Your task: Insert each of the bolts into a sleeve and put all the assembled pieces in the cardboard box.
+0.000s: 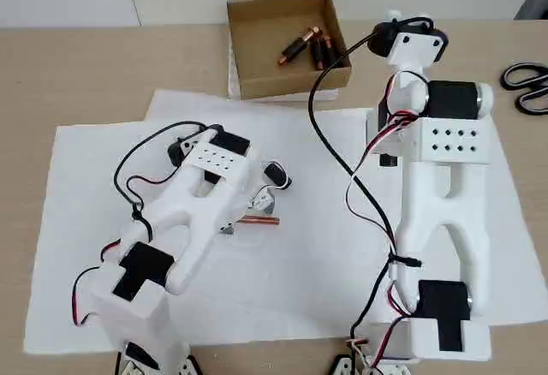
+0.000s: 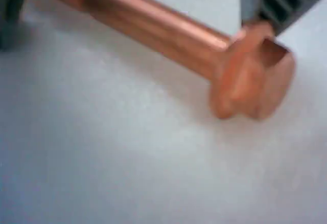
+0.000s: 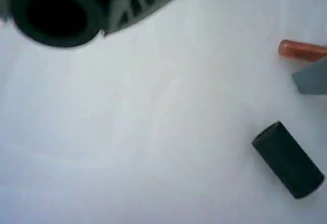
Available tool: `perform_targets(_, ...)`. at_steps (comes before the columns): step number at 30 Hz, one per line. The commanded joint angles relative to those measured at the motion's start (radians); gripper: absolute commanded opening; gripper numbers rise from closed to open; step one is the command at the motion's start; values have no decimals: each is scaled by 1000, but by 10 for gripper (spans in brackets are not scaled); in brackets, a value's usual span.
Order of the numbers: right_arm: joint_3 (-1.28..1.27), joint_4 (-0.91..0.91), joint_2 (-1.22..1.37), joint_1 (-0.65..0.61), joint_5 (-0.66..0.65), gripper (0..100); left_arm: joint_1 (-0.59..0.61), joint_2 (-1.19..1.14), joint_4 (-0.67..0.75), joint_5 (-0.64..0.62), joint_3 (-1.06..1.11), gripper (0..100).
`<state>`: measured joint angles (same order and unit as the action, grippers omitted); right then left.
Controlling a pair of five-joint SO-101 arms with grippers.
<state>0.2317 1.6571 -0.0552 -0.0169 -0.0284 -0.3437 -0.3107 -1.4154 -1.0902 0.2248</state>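
On paper [image 1: 103, 221]: one bolt [image 1: 259, 219] between spread left tool [image 2: 148, 17], one loose sleeve [image 3: 288, 160]; right tool [image 3: 66, 6] pinching second sleeve [image 3: 53, 17].

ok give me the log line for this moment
left gripper at bolt on paper | right gripper holds sleeve | spare sleeve on paper | box has assembled pieces

Bright, even light from above in the high view. The white paper [image 1: 300, 272] is close to washed out and the arms cast faint, soft shadows. The cardboard box [image 1: 257, 67] is shaded along its inner walls. In the left wrist view, the bolt [image 2: 153, 27] between the jaws has a pale glare streak and a soft shadow underneath. In the right wrist view, the gripped sleeve [image 3: 56, 14] at the jaws is near black. The loose sleeve [image 3: 288, 160], well off the jaws, has almost no shadow.
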Motion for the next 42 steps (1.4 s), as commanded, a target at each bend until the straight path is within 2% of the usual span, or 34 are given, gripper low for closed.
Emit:
perform_targets(1, 5, -10, -44, 2, 9, 4, 9, -11, 61, -9, 27, 241)
perform_targets(6, 5, -12, -44, 2, 9, 4, 8, -2, 60, -6, 15, 98)
perform_targets(9, 5, -12, -44, 2, 9, 4, 6, -2, 21, -6, -7, 60)
perform_targets(16, 5, -15, -44, 1, 9, 4, -92, -2, -143, -5, -131, 55)
perform_targets(23, 5, -12, -44, 1, 9, 4, -178, -2, -173, -3, -156, 55)
perform_targets(36, 5, -12, -44, 1, 9, 4, -133, 0, -175, 15, -170, 55)
perform_targets(40, 5, -13, -44, -1, 9, 4, -77, 0, -287, 31, -280, 57)
perform_targets(42, 5, -15, -44, -1, 9, 4, -44, 0, -330, 106, -338, 58)
